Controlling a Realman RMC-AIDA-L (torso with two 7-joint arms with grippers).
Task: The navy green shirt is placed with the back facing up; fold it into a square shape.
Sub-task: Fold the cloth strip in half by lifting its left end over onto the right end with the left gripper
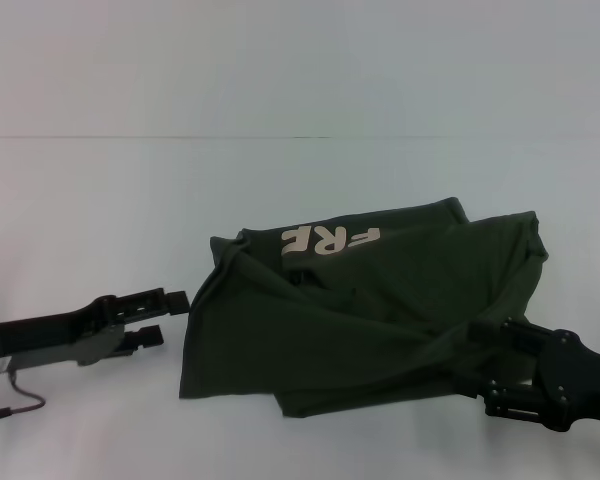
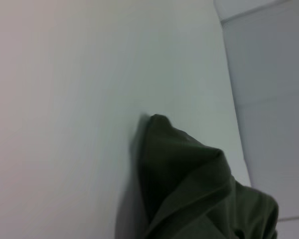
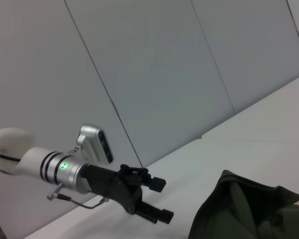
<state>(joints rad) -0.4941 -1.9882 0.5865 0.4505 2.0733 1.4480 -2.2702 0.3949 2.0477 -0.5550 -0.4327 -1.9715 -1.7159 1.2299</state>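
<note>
The navy green shirt (image 1: pixel 380 310) lies crumpled in the middle of the white table, partly turned over so that cream letters (image 1: pixel 330 240) show along its far edge. My left gripper (image 1: pixel 168 318) is just left of the shirt's left edge, open and holding nothing. It also shows in the right wrist view as the left gripper (image 3: pixel 162 199), with its fingers apart above the table. My right gripper (image 1: pixel 485 360) is at the shirt's near right edge, open above the cloth. A peaked fold of the shirt (image 2: pixel 189 184) shows at the lower right of the left wrist view, and the shirt (image 3: pixel 249 209) shows in the right wrist view too.
The white table (image 1: pixel 100 200) stretches wide around the shirt. A pale panelled wall (image 3: pixel 164 64) stands behind it. A thin cable (image 1: pixel 15 405) trails from my left arm near the front left.
</note>
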